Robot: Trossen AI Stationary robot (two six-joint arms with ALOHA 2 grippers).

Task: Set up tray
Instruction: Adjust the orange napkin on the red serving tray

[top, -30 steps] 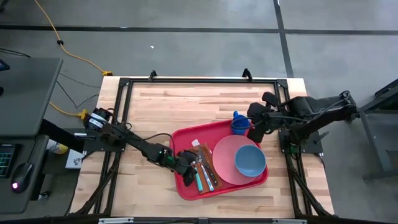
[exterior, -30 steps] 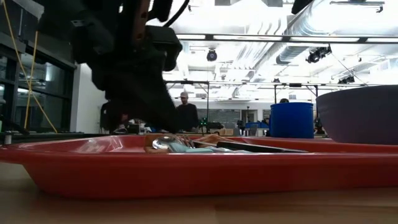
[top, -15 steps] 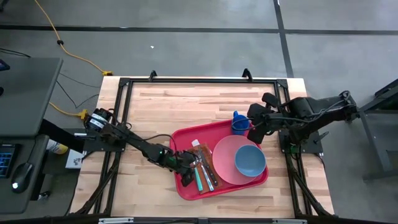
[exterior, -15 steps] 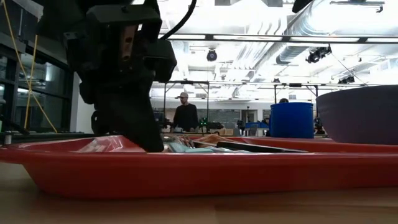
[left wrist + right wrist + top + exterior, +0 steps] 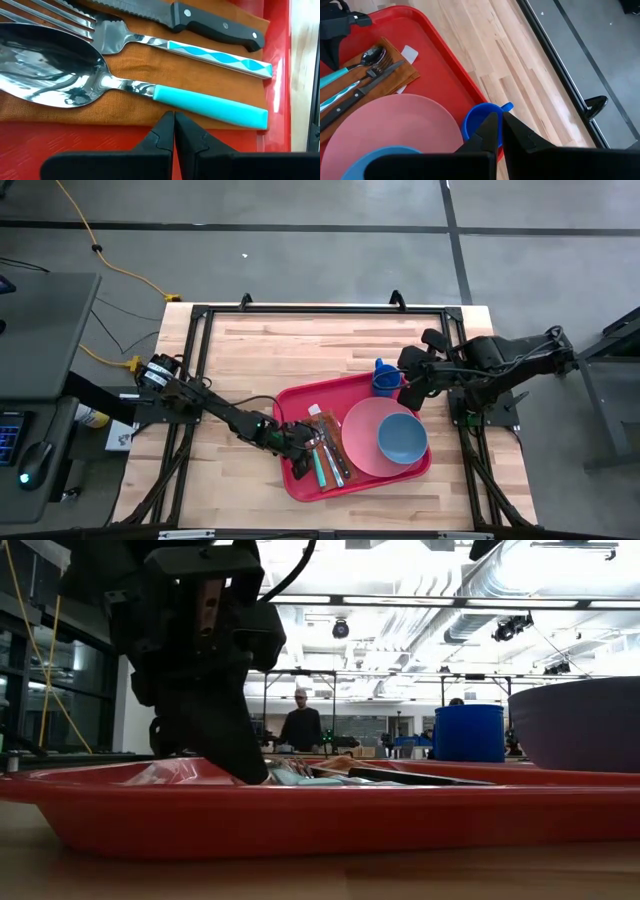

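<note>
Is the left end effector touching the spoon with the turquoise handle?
Apart. In the left wrist view, the left end effector, shut, sits beside the spoon, and a strip of brown napkin shows between its tips and the handle.

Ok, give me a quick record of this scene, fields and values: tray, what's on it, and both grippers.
tray: large red plastic tray on the wooden table
cutlery: spoon, fork and knife on a brown napkin
dishes: blue bowl on round pink plate; blue cup
left gripper: shut, empty, beside the spoon
right gripper: shut, above the cup
</note>
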